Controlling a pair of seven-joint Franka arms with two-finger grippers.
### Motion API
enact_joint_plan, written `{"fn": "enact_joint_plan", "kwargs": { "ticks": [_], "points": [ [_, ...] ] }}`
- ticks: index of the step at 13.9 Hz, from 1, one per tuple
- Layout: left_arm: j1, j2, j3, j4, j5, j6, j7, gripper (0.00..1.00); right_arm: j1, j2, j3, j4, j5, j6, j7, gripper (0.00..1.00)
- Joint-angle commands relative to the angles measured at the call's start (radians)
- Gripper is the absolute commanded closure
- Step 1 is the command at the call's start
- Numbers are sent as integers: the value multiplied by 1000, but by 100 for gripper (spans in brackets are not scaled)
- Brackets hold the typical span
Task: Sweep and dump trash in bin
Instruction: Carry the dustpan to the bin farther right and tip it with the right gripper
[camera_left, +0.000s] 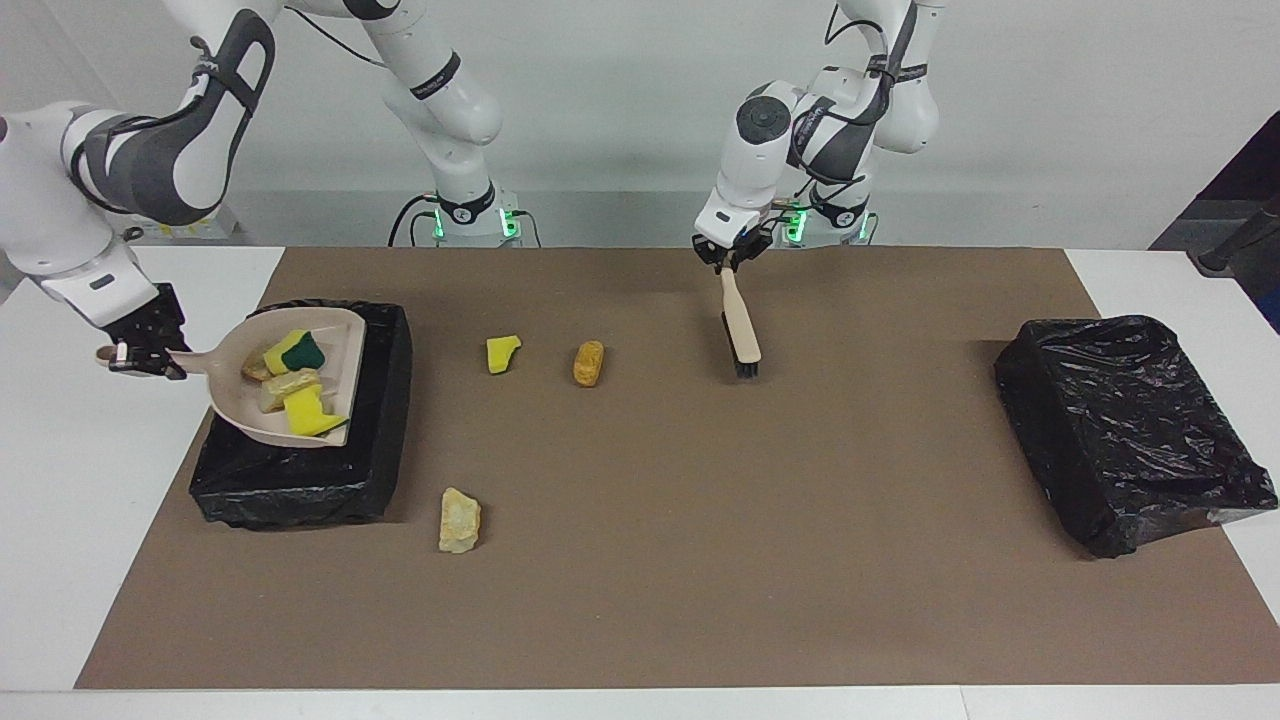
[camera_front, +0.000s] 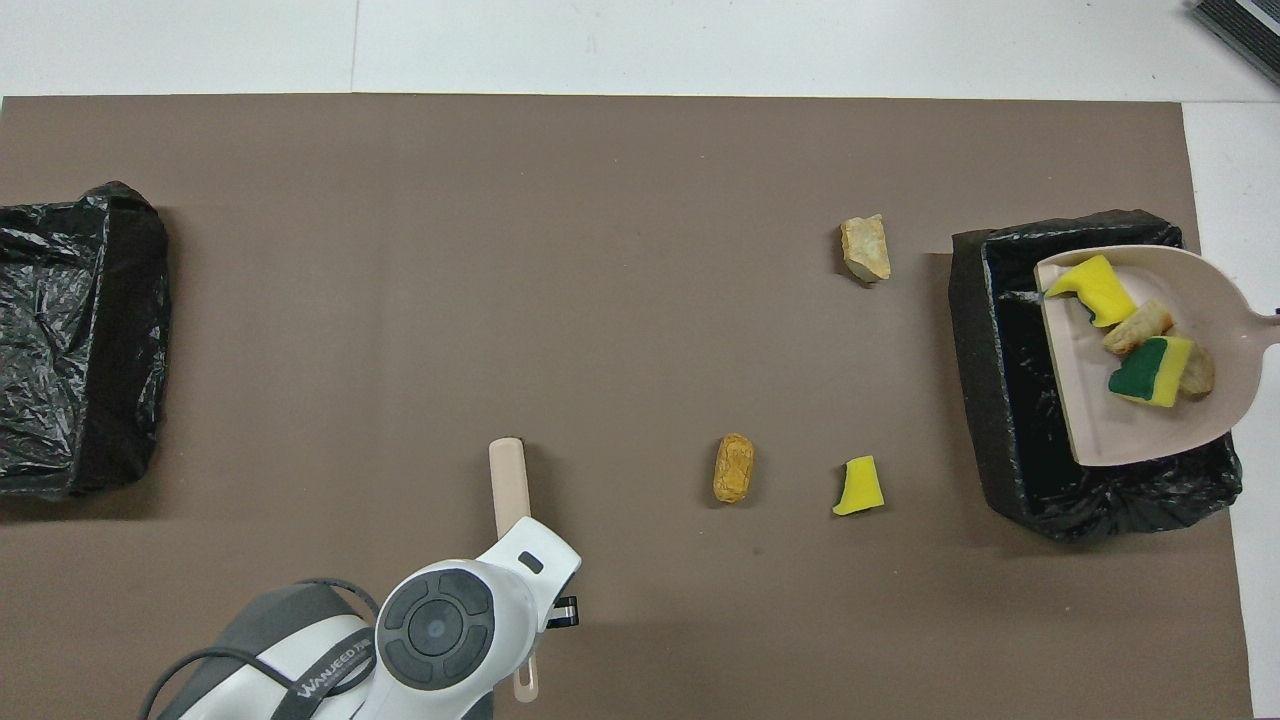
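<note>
**Loaded dustpan held over the bin at the right arm's end**

In the facing view the right gripper (camera_left: 135, 352) is seen clamped on the handle of the beige dustpan (camera_left: 340, 345), which is held over the black-lined bin (camera_left: 385, 400). In the overhead view that gripper is cut off at the edge and only the pan (camera_front: 1100, 440) over the bin (camera_front: 970, 350) is shown. Four scraps are carried in the pan, among them a green-backed sponge chunk (camera_left: 297, 350) and a yellow sponge piece (camera_left: 305, 417).

Three scraps are left on the brown mat (camera_left: 700, 560) beside that bin: a pale crumbly lump (camera_left: 459, 520) farther from the robots than the bin, and a yellow chunk (camera_left: 501, 353) and an orange-brown piece (camera_left: 589, 363) toward the left arm's end from it.

The left gripper (camera_left: 729, 262) is closed on the handle of the brush (camera_left: 740, 330), whose bristles are lowered toward the mat; in the overhead view the grip is covered by the arm. A second lined bin (camera_left: 1130, 430) is set well apart from the first, at the left arm's end. The mat is laid on a white table (camera_left: 60, 480) before a pale wall.
</note>
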Motion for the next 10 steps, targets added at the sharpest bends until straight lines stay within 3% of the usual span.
{"fn": "enact_joint_plan", "kwargs": {
  "ticks": [1,7,10],
  "points": [
    [-29,-89,13,-111,-14,66,-12,100,14,-44,18,-83,-161,84,80,100],
    [-40,-124,14,-166,-29,124,-12,100,174,-77,18,-143,-502,64,355,100],
    [-40,-121,14,-168,-29,129,-12,100,241,-106,18,-140,-649,-34,487,100]
  ]
}}
